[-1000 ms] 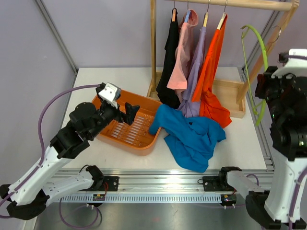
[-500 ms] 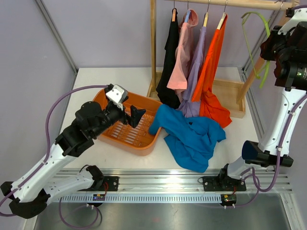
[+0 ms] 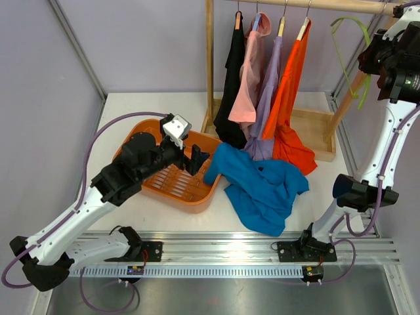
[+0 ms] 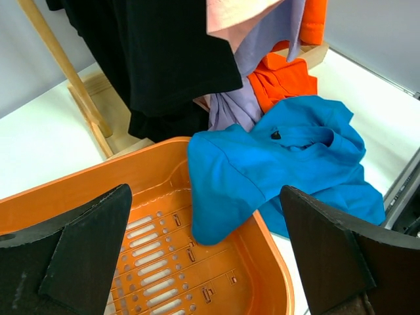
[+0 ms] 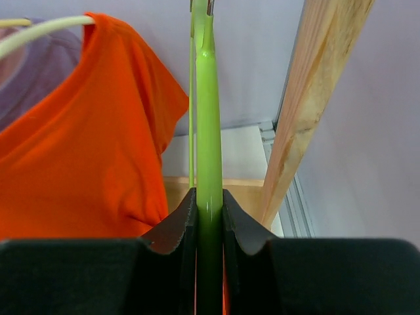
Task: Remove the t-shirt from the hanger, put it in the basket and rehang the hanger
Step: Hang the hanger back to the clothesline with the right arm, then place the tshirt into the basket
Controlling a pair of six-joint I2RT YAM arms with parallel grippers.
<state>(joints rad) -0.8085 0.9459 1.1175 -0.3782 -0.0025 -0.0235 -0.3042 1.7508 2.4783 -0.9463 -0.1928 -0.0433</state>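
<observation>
Right jaws pinch the bare green hanger at two o'clock, likely for rehanging; left jaws gape empty toward the blue t-shirt.

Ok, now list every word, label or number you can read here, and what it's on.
No readable text in any view.
On the front rail, the small circuit board: marks too small to read.
On the blue t-shirt, orange basket and green hanger: no print visible.
</observation>
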